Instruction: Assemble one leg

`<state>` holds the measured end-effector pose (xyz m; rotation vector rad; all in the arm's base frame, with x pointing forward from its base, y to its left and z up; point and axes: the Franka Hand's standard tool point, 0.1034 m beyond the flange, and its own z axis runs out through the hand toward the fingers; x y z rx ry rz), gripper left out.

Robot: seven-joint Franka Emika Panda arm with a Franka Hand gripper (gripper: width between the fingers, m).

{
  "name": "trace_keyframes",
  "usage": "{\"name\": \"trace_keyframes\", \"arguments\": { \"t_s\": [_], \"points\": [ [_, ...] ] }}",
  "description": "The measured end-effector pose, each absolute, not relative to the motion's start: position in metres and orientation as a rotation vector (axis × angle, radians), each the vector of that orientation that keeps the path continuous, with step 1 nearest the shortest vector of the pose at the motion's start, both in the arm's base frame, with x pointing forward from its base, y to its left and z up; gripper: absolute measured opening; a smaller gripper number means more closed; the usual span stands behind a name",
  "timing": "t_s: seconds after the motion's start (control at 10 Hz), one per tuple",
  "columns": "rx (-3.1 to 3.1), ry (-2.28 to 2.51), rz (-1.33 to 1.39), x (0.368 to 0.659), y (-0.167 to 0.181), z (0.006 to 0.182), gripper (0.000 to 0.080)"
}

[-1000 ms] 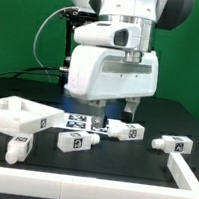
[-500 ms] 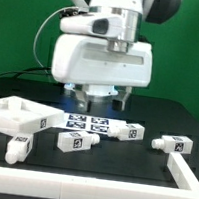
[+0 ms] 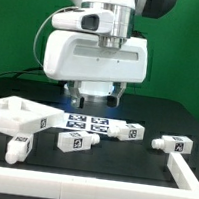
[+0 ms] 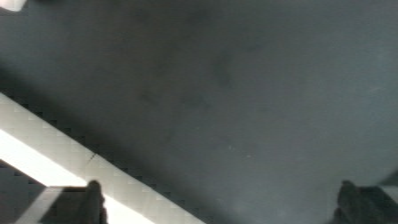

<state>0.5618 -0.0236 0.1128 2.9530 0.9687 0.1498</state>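
End effector (image 3: 96,97) hung released and empty above bare desk. Leg (image 3: 125,132) lay on desk (image 3: 108,181), just beside marker board. Risk: off-centre descent could knock leg askew and spoil grasp.

1. Table (image 3: 118,175): matt black, smooth
2. Leg (image 3: 74,140) just in front of the marker board (image 3: 88,120): smooth white plastic, with matt black-and-white printed tags
3. Panel (image 3: 15,110) to the exterior view's left of the marker board: the same white plastic, satin
4. Arm (image 3: 98,57) shell above the table: glossy white plastic
5. Backdrop (image 3: 16,27) behind the marker board: matt green, looks like cloth
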Motion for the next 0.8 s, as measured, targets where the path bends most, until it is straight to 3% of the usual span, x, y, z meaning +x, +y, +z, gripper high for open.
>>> {"name": "trace_keyframes", "arguments": {
  "t_s": [0.4, 0.8],
  "points": [
    [3.118, 0.444, 0.113, 0.543, -0.033, 0.099, 0.065],
    [3.161, 0.268, 0.108, 0.542, -0.035, 0.096, 0.065]
  ]
}}
